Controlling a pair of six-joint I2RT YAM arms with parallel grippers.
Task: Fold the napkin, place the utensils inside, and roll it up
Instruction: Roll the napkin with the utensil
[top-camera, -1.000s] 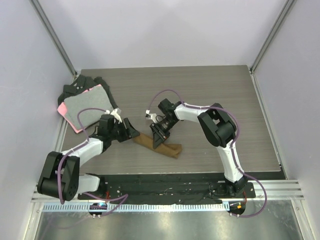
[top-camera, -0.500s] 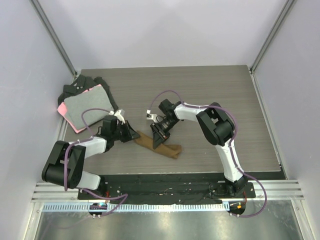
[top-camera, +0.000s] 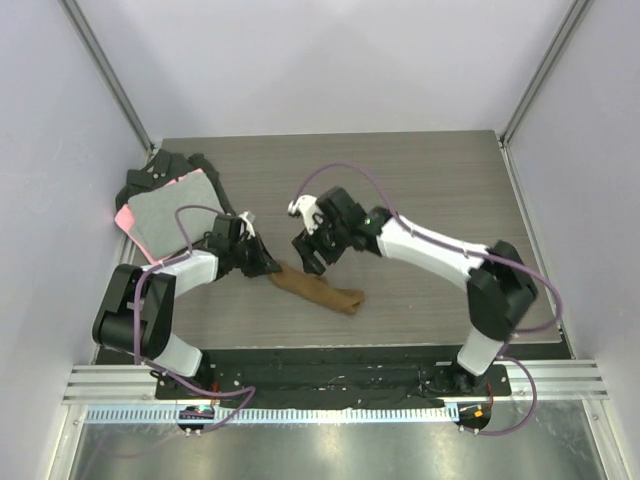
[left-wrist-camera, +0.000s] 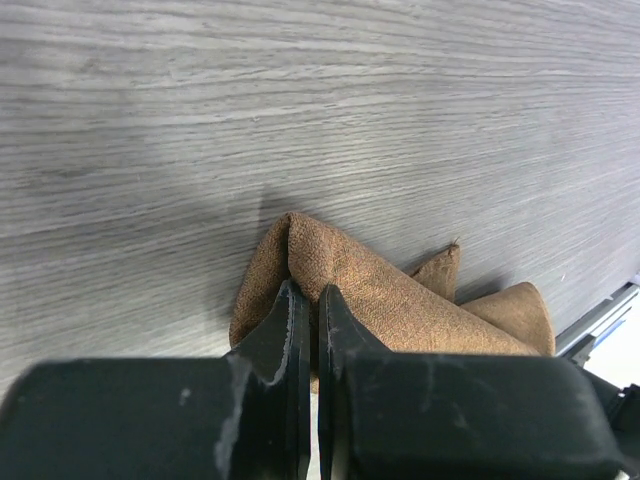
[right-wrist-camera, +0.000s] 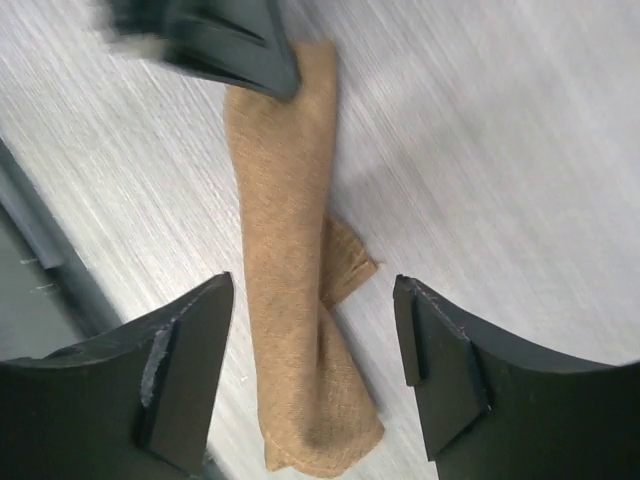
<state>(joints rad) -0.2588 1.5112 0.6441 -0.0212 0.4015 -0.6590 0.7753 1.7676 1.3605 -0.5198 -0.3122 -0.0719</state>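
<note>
The brown napkin (top-camera: 318, 291) lies rolled into a slim bundle near the table's front, one loose corner sticking out at its side (right-wrist-camera: 352, 268). My left gripper (top-camera: 272, 270) is shut on the roll's left end, its jaws pinching a fold of the fabric (left-wrist-camera: 400, 300) at the tips (left-wrist-camera: 308, 292). My right gripper (top-camera: 303, 252) hangs open above the roll (right-wrist-camera: 285, 250), jaws wide on either side of it and touching nothing (right-wrist-camera: 312, 287). The left gripper's fingers (right-wrist-camera: 220, 40) show at the roll's far end. The utensils are hidden.
A grey cloth with a pink edge (top-camera: 170, 220) lies on black cloths (top-camera: 160, 175) at the table's back left corner. A black strip (top-camera: 330, 365) runs along the near edge by the arm bases. White walls enclose the other three sides.
My right gripper has opened and lifted off the napkin, its arm stretching out to the right. My left gripper has shut on the roll's left end.
</note>
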